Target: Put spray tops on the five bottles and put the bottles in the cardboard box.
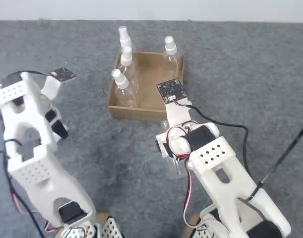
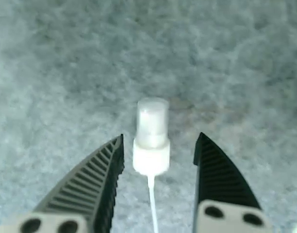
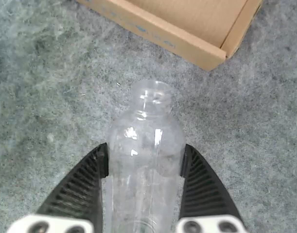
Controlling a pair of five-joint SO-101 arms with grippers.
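Looks like a robotics lab or hobby bench to me: white 3D-printed arms (image 1: 32,148) with loose wires (image 1: 243,134) and a bare camera board (image 1: 170,90), on a grey felt-covered surface (image 1: 240,64), with a plain pale wall (image 1: 191,10) behind.

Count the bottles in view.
5. Three capped ones line the left side of the cardboard box, a fourth stands at its far right corner; the uncapped fifth sits in the right end effector.

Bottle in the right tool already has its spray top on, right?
No. The bottle in the right tool has an open, bare neck, as the right wrist view shows; a loose spray top lies between the fingers of the open left tool.
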